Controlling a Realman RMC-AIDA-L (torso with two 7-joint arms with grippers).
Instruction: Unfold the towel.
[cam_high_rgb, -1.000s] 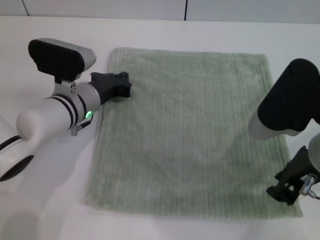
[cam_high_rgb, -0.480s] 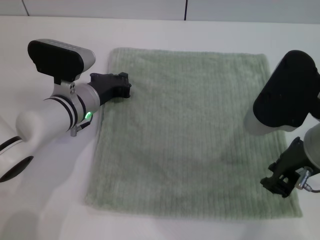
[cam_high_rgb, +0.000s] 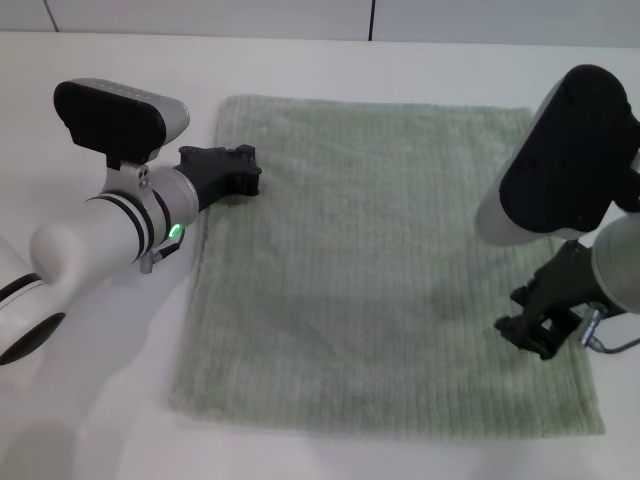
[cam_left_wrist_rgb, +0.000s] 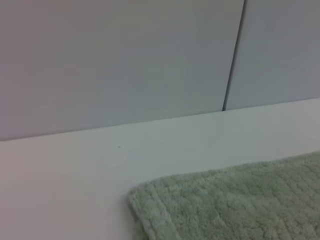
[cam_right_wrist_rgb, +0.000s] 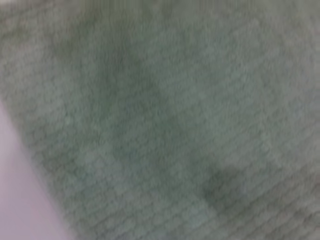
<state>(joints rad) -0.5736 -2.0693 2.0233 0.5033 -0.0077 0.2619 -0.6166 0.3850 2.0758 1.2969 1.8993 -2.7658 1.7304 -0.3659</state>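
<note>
Since the towel is seen spread flat in one layer on the bench, the unfolding is judged practically done. At its far left corner the left gripper is held; above its near right part the right gripper is held. The left grip cannot be told; the right gripper holds nothing.

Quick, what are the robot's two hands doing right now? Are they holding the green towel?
Left end effector: at the towel's far left corner; grip cannot be told.
Right end effector: over the towel's near right part; not holding it.
</note>
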